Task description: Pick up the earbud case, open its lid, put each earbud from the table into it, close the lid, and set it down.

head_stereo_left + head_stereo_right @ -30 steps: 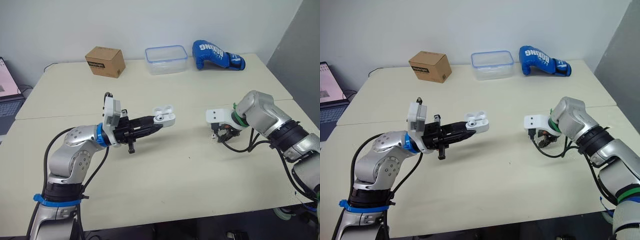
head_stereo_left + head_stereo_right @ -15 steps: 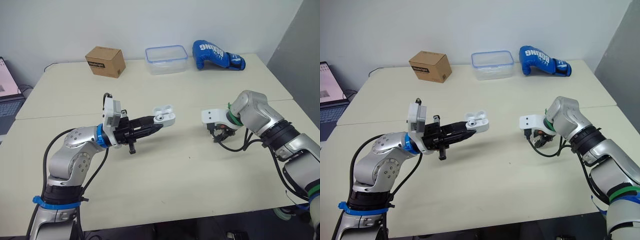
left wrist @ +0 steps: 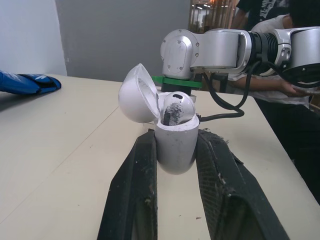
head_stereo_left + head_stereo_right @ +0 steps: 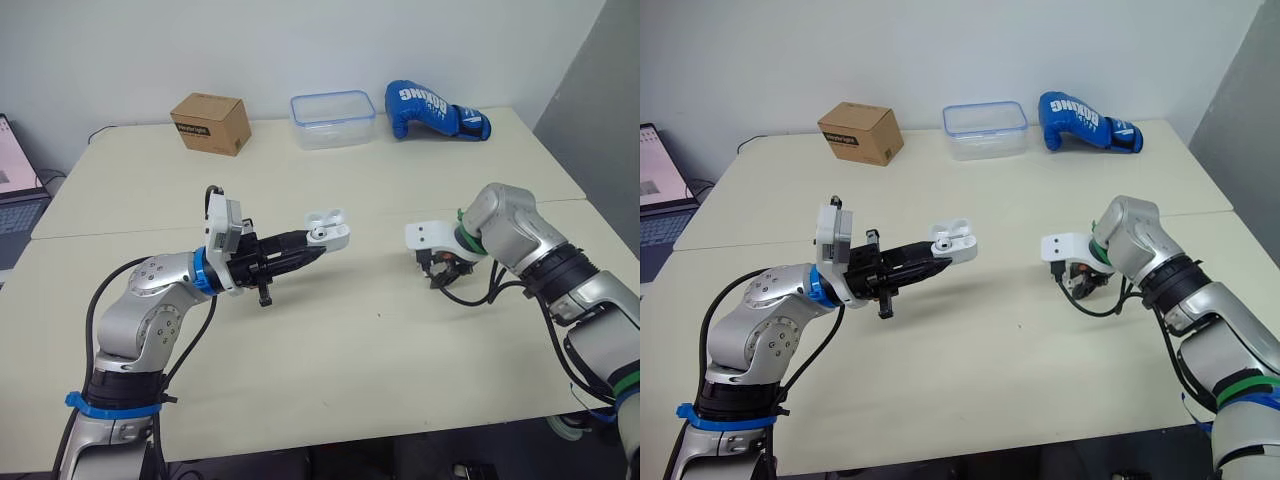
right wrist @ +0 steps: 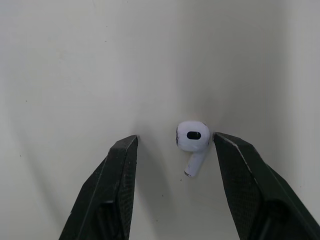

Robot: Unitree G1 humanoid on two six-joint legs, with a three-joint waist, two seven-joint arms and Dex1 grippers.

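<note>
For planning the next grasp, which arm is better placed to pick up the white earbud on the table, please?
Right. The right gripper hangs open over the small white earbud; the left gripper is shut on the open white earbud case.

Pale cream tabletop point(image 4: 300, 340), matte, crossed left to right by a seam between a far slab and a near slab. In a row along the far edge: a brown cardboard box point(image 4: 210, 123) with a dark label on its side, toward the left. A clear plastic tub point(image 4: 332, 120) with a blue-rimmed lid, in the middle. A blue boxing glove point(image 4: 435, 110) with white lettering, near the tub, toward the right. On the bare surface, a small white earbud point(image 5: 192, 140), lying flat.
</note>
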